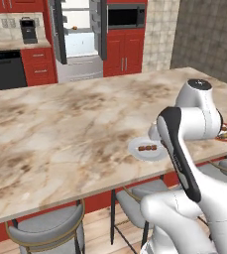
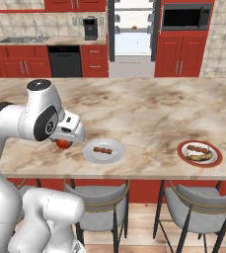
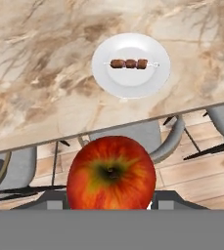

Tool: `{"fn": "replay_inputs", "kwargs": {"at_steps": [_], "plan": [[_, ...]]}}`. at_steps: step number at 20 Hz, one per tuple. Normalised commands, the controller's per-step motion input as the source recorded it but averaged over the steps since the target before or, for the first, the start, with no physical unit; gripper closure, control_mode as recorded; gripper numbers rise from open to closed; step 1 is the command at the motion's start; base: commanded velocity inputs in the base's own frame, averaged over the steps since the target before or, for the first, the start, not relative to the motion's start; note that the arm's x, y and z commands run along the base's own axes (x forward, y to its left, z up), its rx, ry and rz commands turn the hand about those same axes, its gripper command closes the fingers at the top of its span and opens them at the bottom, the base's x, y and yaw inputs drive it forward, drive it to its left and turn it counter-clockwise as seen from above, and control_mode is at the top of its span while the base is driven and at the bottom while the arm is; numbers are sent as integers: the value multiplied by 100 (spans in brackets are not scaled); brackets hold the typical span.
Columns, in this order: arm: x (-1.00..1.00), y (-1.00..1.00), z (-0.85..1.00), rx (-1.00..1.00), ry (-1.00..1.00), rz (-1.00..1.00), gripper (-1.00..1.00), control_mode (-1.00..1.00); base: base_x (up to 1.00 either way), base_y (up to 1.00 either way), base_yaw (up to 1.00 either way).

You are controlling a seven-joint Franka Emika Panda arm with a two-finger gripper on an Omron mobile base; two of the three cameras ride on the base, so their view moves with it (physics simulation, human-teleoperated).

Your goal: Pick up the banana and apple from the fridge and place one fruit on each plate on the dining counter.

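**Apple in the claw, white plate waiting**

Marbled stone runs right across the frame as we look over the dining counter [image 2: 149,108], and at the top centre of the right base view the fridge [image 2: 132,29] stands open with a small orange-brown item on a shelf.

We have the apple [image 3: 111,173] filling the bottom centre of the hand view, and the gripper [image 3: 108,200] is clamped on it, dark jaws pressing in from either side. In the right base view the same red fruit peeks out under the hand at centre left, just left of the pale plate.

Now the plates. The pale plate [image 3: 131,65] sits in the upper middle of the hand view, carrying only a small brown skewer [image 3: 129,63], no fruit on it. Over at centre right of the right base view, the red-rimmed plate [image 2: 200,152] holds its own brown pieces plus a yellowish curved shape we read as the banana [image 2: 199,157], though it is small.

So, by our judgement, half the job looks done: one fruit plated, the apple out of the fridge and in hand. What is left is carrying it over the pale plate, which lies near but not beneath it, and setting it down.
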Motion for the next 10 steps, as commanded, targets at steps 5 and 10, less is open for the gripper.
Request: {"fn": "replay_inputs", "kwargs": {"at_steps": [5,10], "plan": [[100,-5,-44,0,4,0,100,-100,0,0,0],[100,-29,-73,0,17,0,100,-100,0,0,0]]}}
